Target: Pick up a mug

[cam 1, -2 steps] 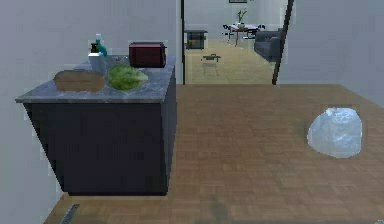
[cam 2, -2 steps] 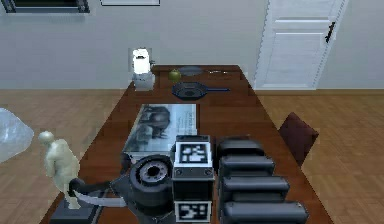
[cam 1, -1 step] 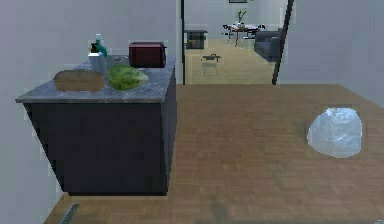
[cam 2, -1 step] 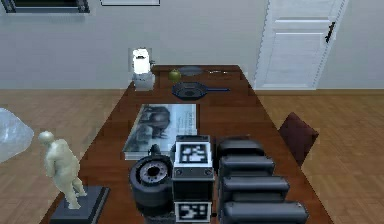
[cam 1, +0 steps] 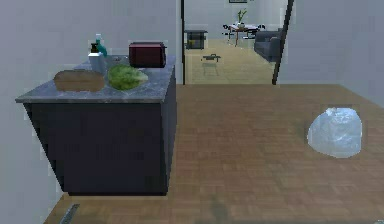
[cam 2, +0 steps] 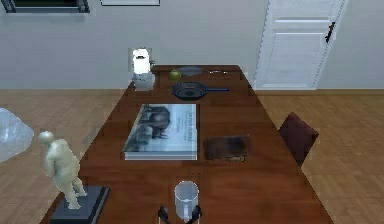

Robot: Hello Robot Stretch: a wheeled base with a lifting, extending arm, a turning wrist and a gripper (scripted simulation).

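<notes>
The long wooden table (cam 2: 250,120) runs from six o'clock up toward twelve in the arm side view, with a white door (cam 2: 300,45) behind it at one o'clock. In the forward view a dark counter (cam 1: 100,140) stands at nine o'clock and carries a loaf (cam 1: 80,80), a lettuce (cam 1: 127,77) and a toaster (cam 1: 147,54). A pale, see-through bag (cam 1: 337,132) lies on the floor at three o'clock.

On the table, a big flat book (cam 2: 162,130) lies at the middle. A brown chair (cam 2: 298,135) stands off the table's edge at three o'clock. A pale statue (cam 2: 62,170) on a dark base is at eight o'clock, and a dark pan (cam 2: 190,91) is toward twelve.

The mug (cam 2: 186,198) stands upright at six o'clock, near the table's near end, mouth up. It is clear glass and plain-sided, and I can make out no handle.

Two small dark tips flank the mug at the bottom edge. I take them for the gripper (cam 2: 180,214). I cannot tell how its fingers are set, whether they touch the mug, or whether it holds anything.

My guess is that the mug is stiff, fairly light and smooth-walled, so it may slip. It could also tip or chip if it is knocked. The best hold looks to be across the body, a little below the rim, squarely on both sides.
</notes>
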